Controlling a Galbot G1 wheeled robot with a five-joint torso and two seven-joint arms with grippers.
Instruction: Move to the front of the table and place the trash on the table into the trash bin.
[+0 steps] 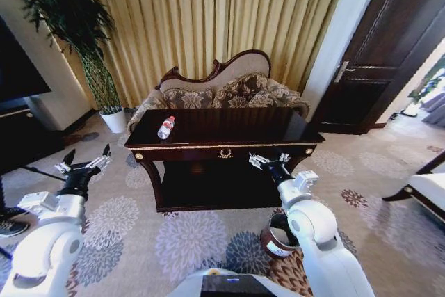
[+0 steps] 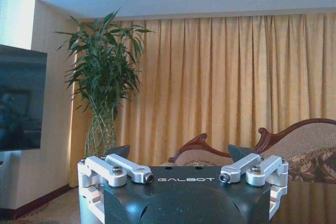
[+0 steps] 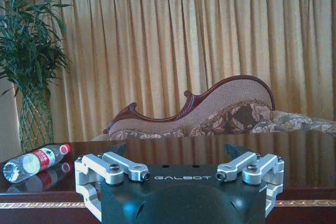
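The dark glossy table (image 1: 229, 122) stands straight ahead, its front rail with the gold emblem facing me. A clear plastic bottle with a red cap and label (image 1: 165, 127) lies on its side near the table's left end, also seen in the right wrist view (image 3: 34, 162) on the tabletop (image 3: 304, 156). The round brown trash bin (image 1: 277, 240) sits on the carpet at the front right, partly hidden by my right arm. My right gripper (image 1: 270, 159) (image 3: 176, 149) is open just in front of the rail. My left gripper (image 1: 85, 161) (image 2: 181, 153) is open, left of the table.
A carved-back patterned sofa (image 1: 222, 88) stands behind the table against gold curtains. A tall plant in a white pot (image 1: 113, 119) is at the back left beside a dark cabinet (image 1: 21, 137). A dark door (image 1: 389, 46) and a chair (image 1: 424, 189) are on the right.
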